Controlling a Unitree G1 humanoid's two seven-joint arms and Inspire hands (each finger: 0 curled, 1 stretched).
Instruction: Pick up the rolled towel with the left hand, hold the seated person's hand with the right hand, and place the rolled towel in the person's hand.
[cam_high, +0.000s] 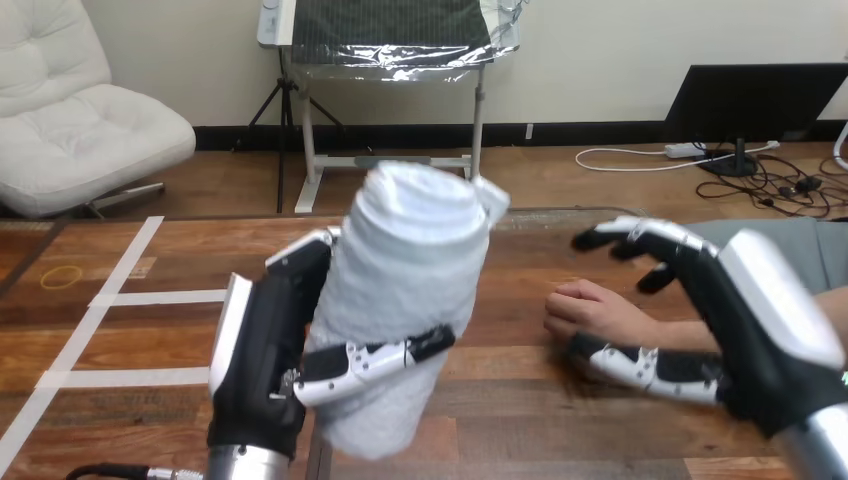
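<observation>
The rolled towel (410, 270), white and thickly wound, stands nearly upright with its top leaning a little to the right, and it is grasped by the left hand (265, 350). That hand's palm lies against the towel's left side, its thumb is curled across the towel's front low down, and its fingers (305, 255) reach round the back of the towel, so the roll is clamped between them. The towel's lower end hangs below the thumb; whether it clears the worktop (520, 400) cannot be told for sure. To the right of the towel, apart from it, the person's hand (585, 310) rests on the worktop in a loose fist, its knuckles turned toward the towel. Further right of the towel, the right hand (750, 320) is spread over the person's wrist: its fingers are released and only slightly bent, held above the person's hand without closing on it, while its thumb lies along the near side of the wrist, just beside it or touching it; no grasp shows there. To the left of the towel, strips of white tape (150, 297) cross the worktop, and further left of the towel a thin yellow ring (62, 275) lies flat on the wood.
</observation>
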